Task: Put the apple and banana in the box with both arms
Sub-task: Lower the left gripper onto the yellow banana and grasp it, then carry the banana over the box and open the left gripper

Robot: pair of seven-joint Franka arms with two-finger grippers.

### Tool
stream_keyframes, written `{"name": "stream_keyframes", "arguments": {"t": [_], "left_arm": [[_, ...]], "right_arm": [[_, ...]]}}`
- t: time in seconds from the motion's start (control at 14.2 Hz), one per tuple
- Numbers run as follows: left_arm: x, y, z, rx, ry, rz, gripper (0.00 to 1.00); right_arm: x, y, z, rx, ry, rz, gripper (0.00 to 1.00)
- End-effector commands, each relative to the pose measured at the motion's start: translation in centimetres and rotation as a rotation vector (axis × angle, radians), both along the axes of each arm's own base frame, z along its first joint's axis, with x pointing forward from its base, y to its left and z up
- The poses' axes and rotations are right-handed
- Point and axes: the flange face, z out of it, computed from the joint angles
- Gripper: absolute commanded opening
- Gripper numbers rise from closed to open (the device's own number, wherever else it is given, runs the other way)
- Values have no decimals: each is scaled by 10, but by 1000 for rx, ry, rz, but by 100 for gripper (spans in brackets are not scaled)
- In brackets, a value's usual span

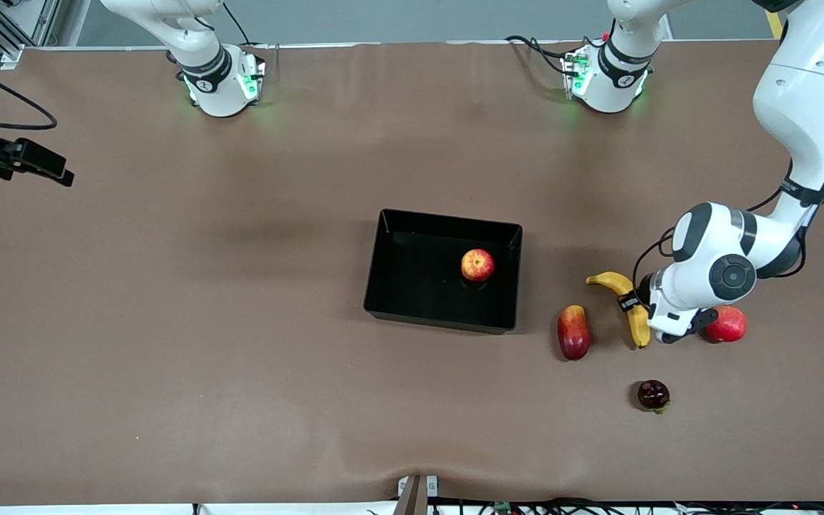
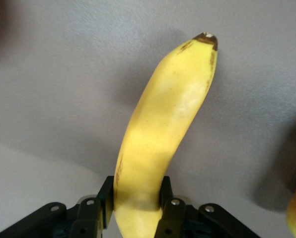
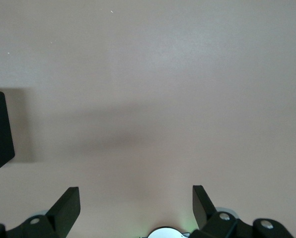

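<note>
Yellow banana (image 2: 160, 144) lies on the table (image 1: 240, 322) toward the left arm's end, and I see my left gripper (image 2: 137, 206) pinching it around its middle, a finger (image 2: 172, 210) pressed to each side. The apple (image 1: 478, 265) already sits in the black box (image 1: 383, 286) at mid-table. Near the banana lie a long red-and-yellow fruit (image 1: 574, 332), a round red fruit (image 1: 728, 324) partly hidden by the arm, and a dark one (image 1: 653, 395), perhaps a plum, nearest the front camera. My right gripper (image 3: 136, 203) waits with its fingers spread over bare table well away from the box.
</note>
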Motion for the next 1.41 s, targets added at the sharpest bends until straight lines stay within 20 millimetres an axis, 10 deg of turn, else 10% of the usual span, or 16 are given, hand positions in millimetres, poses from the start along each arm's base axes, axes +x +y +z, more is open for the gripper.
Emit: {"name": "stream_keyframes", "arguments": {"t": [0.0,0.28,0.56,0.85,1.34], "left_arm": [[-8,-24,73,77,-19,-52,0],[-10,-105,148,31,-45,-63,0],[-33,-224,168,-25,-66,-75,0],[-42,-330,146,-87,-47,5,0],[-73,-422,65,15,-72,73,0]], "right_arm": [[0,3,5,-3,1,-5,100],[0,4,5,-3,3,-5,100],[0,21,6,-6,-2,15,100],[0,20,4,-7,4,16,100],[1,15,4,-7,3,10,100]]}}
